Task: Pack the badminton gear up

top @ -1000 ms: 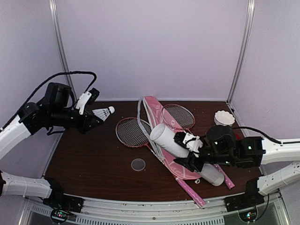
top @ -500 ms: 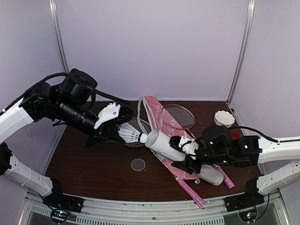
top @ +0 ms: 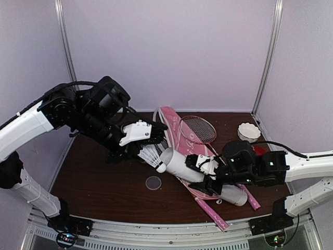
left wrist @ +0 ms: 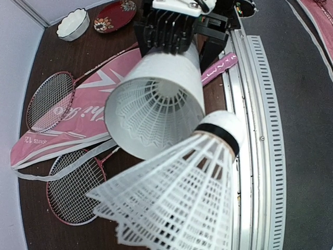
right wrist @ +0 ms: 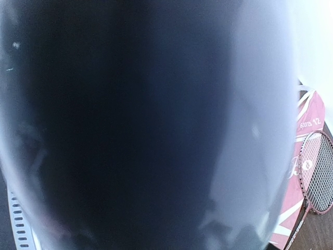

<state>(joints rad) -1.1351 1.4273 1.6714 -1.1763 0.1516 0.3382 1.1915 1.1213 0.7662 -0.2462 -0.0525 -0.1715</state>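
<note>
My left gripper point(top: 146, 149) is shut on a white plastic shuttlecock point(top: 152, 155), holding it by the skirt with its cork point(left wrist: 221, 130) just beside the open mouth of the long white tube point(top: 176, 161). Another shuttlecock point(left wrist: 152, 105) sits inside the tube. My right gripper point(top: 207, 170) is shut around the tube's middle and holds it tilted above the pink cover point(top: 171, 125). Two red-framed racquets point(left wrist: 50, 100) point(left wrist: 73, 188) lie on and beside the cover. In the right wrist view the tube point(right wrist: 145, 125) fills nearly everything as a dark blur.
A small grey round lid point(top: 153, 182) lies on the brown table in front of the tube mouth. A white scalloped bowl point(top: 248, 130) and a red patterned dish point(left wrist: 114, 9) stand at the back right. The metal rail point(left wrist: 260, 130) runs along the near edge.
My left arm has swung from the far left down and to the right, carrying the shuttlecock to the tube's mouth. The right gripper has shifted the tube slightly left.
</note>
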